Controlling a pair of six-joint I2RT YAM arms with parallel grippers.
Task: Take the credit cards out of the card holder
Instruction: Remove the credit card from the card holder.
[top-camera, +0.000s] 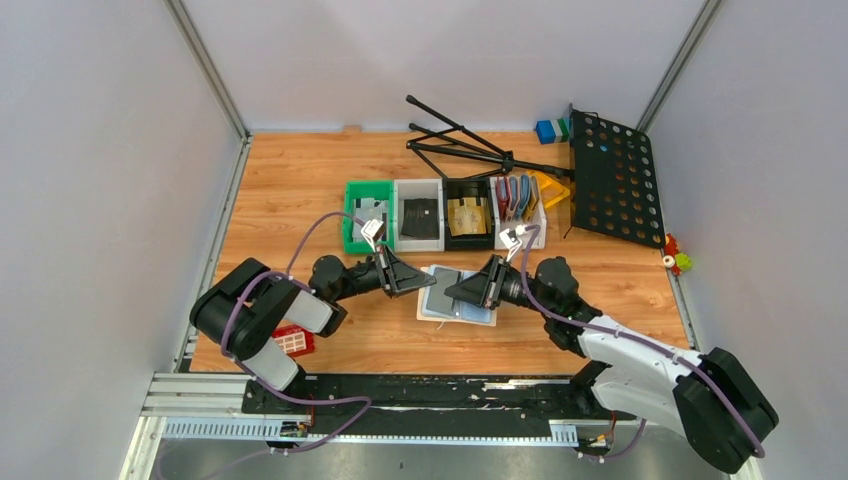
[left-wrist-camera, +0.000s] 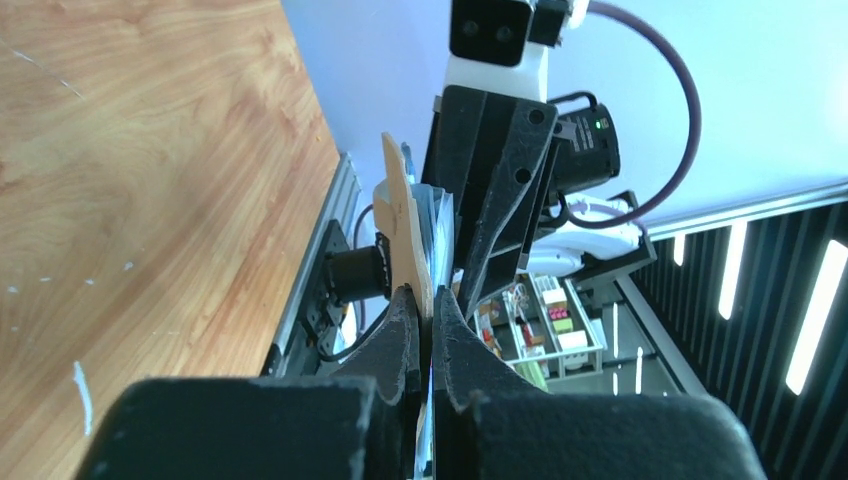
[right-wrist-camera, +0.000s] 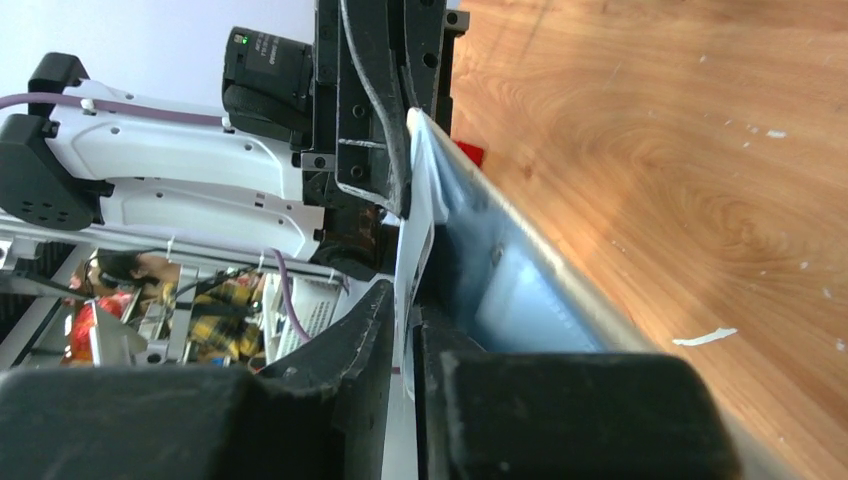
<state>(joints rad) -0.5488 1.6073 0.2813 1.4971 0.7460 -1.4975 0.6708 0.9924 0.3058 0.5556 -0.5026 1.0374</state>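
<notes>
Holder (top-camera: 470, 312) mid-table, pale grey-blue, spread open just near of the row of bins (top-camera: 418, 215). Lies between left gripper (top-camera: 429, 286) and right gripper (top-camera: 451, 293), which reach in from either side and almost meet tip to tip over its left half. Carries a dark card (top-camera: 446, 279) on that half, partly hidden by the fingers; hard to tell whether tucked in a pocket or loose on top.

Left gripper: clamped tight on the holder's left edge. Seen from the left wrist, fingers (left-wrist-camera: 405, 335) pressed together with only the thin layered edge between them, pale blue leaves showing above the pinch.

Right gripper: narrowed to a slit around a thin pale leaf of the holder. Seen from the right wrist, fingers (right-wrist-camera: 385, 330) close against both faces of that leaf, the grey-blue panel with its clear pocket slanting off to the right over the wood. Cannot tell whether the leaf is pocket or flap.

Farther back: wallets (top-camera: 515, 195) standing in the rightmost bin, a black perforated panel (top-camera: 615, 175) at far right. Near left, beside the left arm, a red block (top-camera: 293, 340).
</notes>
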